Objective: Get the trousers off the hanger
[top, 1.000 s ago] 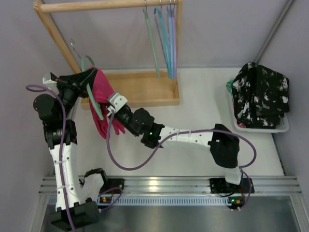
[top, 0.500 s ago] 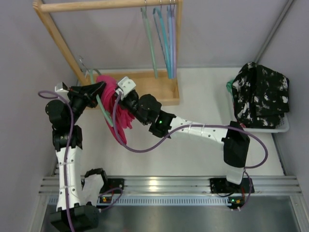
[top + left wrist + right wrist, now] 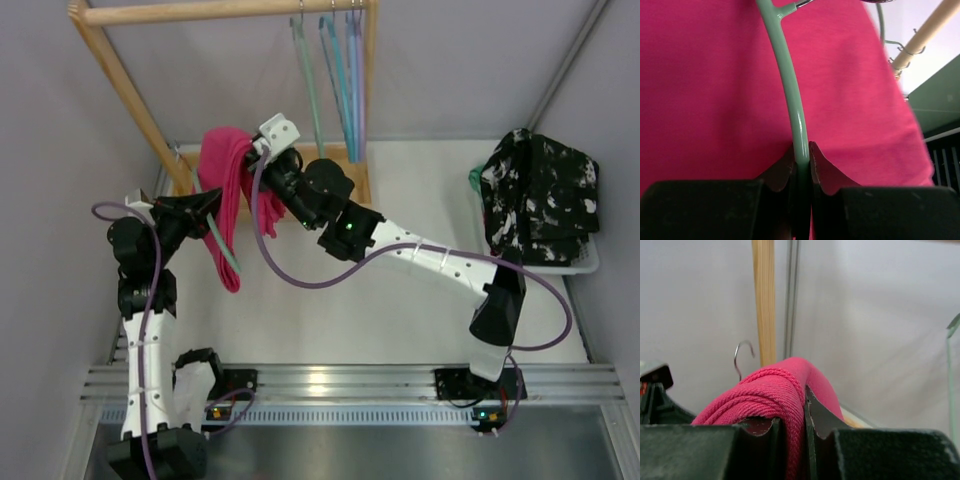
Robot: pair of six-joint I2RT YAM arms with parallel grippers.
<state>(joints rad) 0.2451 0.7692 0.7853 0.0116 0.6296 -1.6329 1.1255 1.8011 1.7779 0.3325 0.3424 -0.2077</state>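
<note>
The magenta-pink trousers point(image 3: 222, 180) hang bunched in the air in front of the wooden rack, one end trailing down toward the table. My right gripper point(image 3: 266, 150) is shut on their upper fold, and the ribbed cloth point(image 3: 775, 390) fills its jaws point(image 3: 804, 400). The thin green hanger point(image 3: 226, 252) slants across the front of the cloth. My left gripper point(image 3: 205, 205) is shut on the hanger's bar point(image 3: 790, 90), with pink cloth point(image 3: 705, 90) right behind it and the fingertips point(image 3: 801, 150) pinching the bar.
A wooden rack point(image 3: 300, 195) stands at the back with several thin hangers point(image 3: 340, 90) on its rail. A white basket point(image 3: 545, 268) of black-and-white speckled clothes point(image 3: 540, 195) sits at the right. Purple cables loop beside both arms.
My right gripper has carried the trousers up and away toward the rack. My left gripper has drawn the hanger back toward the near side, but the cloth is still right behind it.
</note>
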